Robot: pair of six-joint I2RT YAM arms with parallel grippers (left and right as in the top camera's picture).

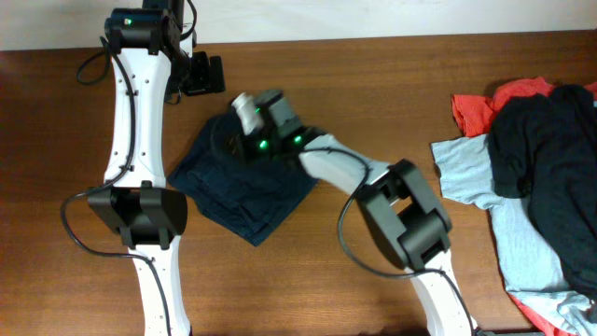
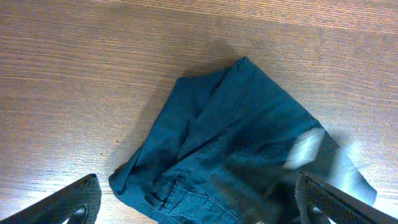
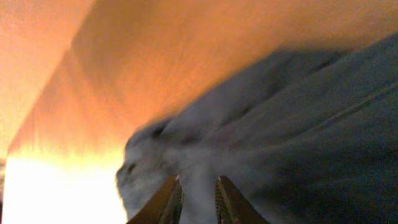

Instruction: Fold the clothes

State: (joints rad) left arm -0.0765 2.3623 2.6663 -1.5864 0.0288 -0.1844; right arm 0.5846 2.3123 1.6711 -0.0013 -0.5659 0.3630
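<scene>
Left of centre on the brown wooden table [image 1: 392,75]: dark navy blue woven shorts [image 1: 244,191], bunched into a rough diamond with one corner pointing near. Long axis running far to near, tipped a little to the right. Well apart from the heap at the right edge, where a light blue T-shirt [image 1: 466,177] and a red garment [image 1: 478,110] lie.

Directly over the far corner of the shorts [image 3: 298,143]: right gripper [image 1: 242,114], reaching in from the near right across the cloth. Fingers narrowly parted in the wrist view, right gripper [image 3: 198,200] with a soft fold of navy cloth at or just past the tips. Too blurred to say whether any fabric is pinched.

Just past the far-left edge of the bundle, above bare wood: left gripper [image 1: 205,75]. Spread wide, holding nothing, left gripper [image 2: 205,214] looking down on the shorts [image 2: 236,143], which lie near and to the right of it.

Nearer of the two by a clear margin: the right, already at the cloth. Judged from the uneven, crumpled outline, not yet a neat fold. Next move likely to depend on the near corner, the part lying farthest from both grippers along that far-to-near axis.
</scene>
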